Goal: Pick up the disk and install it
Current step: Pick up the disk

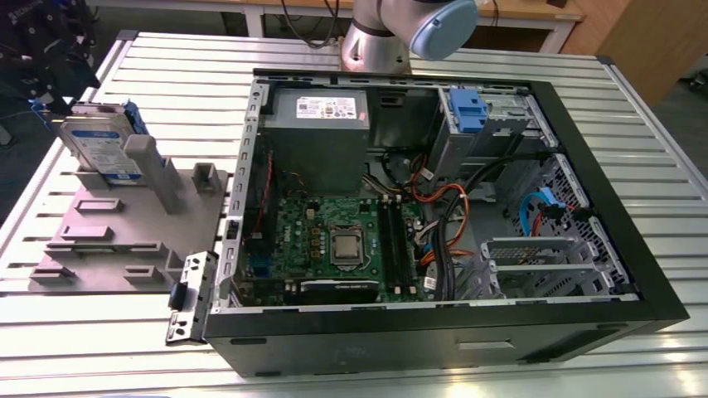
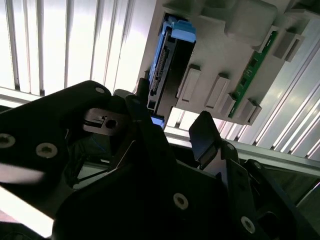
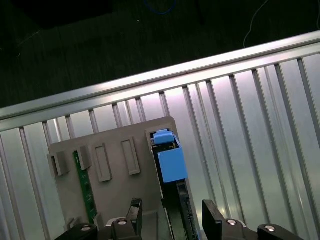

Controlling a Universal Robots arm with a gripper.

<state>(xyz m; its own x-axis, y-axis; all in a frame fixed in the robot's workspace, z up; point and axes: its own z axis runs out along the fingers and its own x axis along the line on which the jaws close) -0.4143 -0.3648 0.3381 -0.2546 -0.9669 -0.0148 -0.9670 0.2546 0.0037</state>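
In the first wrist view the tool (image 3: pixel 172 222) points down at the slatted desk (image 3: pixel 250 125), released, fingers (image 3: pixel 212 220) spread and gripping nothing. The disk (image 3: pixel 169 160) stands on edge in a grey holder (image 3: pixel 115 132) just ahead of the tool, in line with the gap between the fingers.

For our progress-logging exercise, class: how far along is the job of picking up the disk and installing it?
Done: nothing visible yet; the disk stands on edge in its grey holder on the table, outside the open computer case. In hand: in the first wrist view the tool hangs open above the disk, apparently not touching it. Left: both the pickup and the install.
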